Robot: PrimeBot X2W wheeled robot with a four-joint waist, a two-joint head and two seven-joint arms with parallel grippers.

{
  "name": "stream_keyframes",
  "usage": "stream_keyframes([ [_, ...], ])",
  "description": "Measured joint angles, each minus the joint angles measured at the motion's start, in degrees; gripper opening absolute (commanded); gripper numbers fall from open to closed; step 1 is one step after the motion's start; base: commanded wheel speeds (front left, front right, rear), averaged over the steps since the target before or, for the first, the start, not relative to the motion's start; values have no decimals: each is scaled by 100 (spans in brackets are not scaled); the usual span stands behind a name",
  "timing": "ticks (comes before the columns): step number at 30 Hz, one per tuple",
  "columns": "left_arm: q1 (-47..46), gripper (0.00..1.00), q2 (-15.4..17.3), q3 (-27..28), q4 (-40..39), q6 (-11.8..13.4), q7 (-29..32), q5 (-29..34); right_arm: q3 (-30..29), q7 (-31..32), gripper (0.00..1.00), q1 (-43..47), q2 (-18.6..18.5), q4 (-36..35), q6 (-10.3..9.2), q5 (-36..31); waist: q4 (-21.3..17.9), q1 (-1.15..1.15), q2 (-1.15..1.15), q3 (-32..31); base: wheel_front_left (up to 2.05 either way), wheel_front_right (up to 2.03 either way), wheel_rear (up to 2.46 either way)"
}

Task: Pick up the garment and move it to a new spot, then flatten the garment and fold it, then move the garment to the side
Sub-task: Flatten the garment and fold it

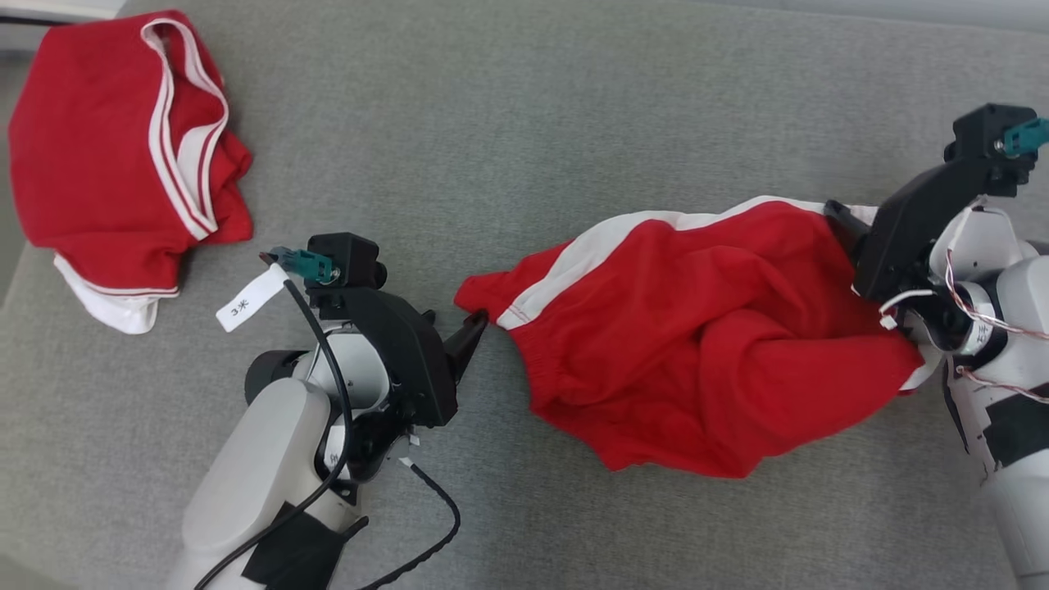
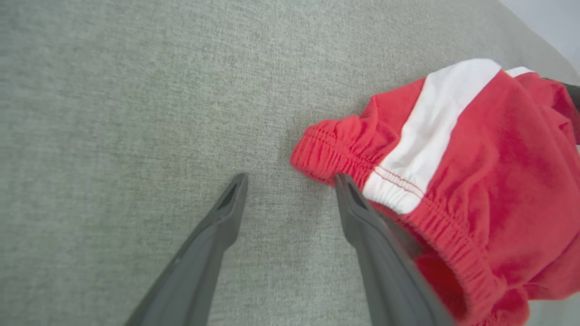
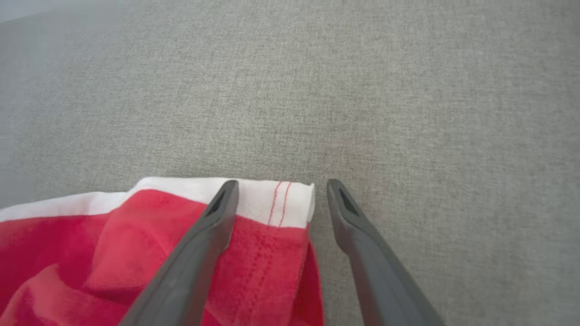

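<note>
I read left fingers (image 2: 213, 231) fully spread, one tip touching the garment (image 2: 476, 172) waistband; right fingers (image 3: 195, 253) equally spread astride its white corner; nothing gripped.

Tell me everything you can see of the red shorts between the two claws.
The red shorts look like soft knit cloth, with a white side stripe and a gathered elastic waistband. They lie crumpled on the grey fabric surface. The open left claw sits at the waistband corner; the open right claw straddles the opposite, white-hemmed corner.
</note>
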Motion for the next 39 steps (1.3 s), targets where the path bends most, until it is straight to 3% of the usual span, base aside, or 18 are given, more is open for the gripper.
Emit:
stream_keyframes([
  [1, -24, 100, -11, -9, 18, -3, 1, -24, -1, 3, 96, -38, 19, 15, -18, 0, 27, 0, 0, 14, 0, 0, 0],
  [2, -52, 100, -19, -29, 22, -5, 11, -30, -11, 36, 81, -59, 25, 18, -37, 0, 51, 0, 0, 26, 0, 0, 0],
  [3, -69, 100, -26, -38, 25, -5, 15, -37, -25, 52, 56, -85, 34, 38, -44, 0, 70, 0, 0, 39, 0, 0, 0],
  [4, -84, 100, -32, -54, 35, -9, 15, -53, -32, 60, 49, -104, 37, 60, -44, 0, 87, 0, 0, 53, 0, 0, 0],
  [7, -112, 100, -49, -67, 97, -76, 14, -169, -9, 152, 40, -125, 70, 186, -45, -1, 123, 0, 0, 75, 0, 0, 0],
  [10, -148, 100, -49, -74, 149, -158, 14, -312, 42, 178, 45, -132, 67, 227, -45, -60, 129, 0, 0, 67, 0, 0, 0],
  [12, -168, 100, -58, -59, 190, -209, -7, -433, 69, 233, 76, -205, 67, 355, -45, -62, 117, 0, 0, 22, 0, 0, 0],
  [13, -168, 100, -63, -51, 193, -235, -19, -468, 79, 246, 97, -219, 66, 387, -45, -63, 108, 0, 0, 3, 0, 0, 0],
  [14, -169, 100, -62, -51, 197, -253, -19, -522, 85, 253, 100, -218, 65, 410, -45, -67, 96, 0, 0, -18, 0, 0, 0],
  [27, -250, 100, -75, -212, 80, -458, -32, -790, -53, 290, 100, -204, -5, 521, -78, -94, 19, -1, -1, -372, 0, 0, 0],
  [39, -73, 100, -74, -592, 118, -270, 85, -1114, 38, 428, 100, -192, 104, 589, -124, -152, -29, -1, -1, -283, 0, 0, 0],
])
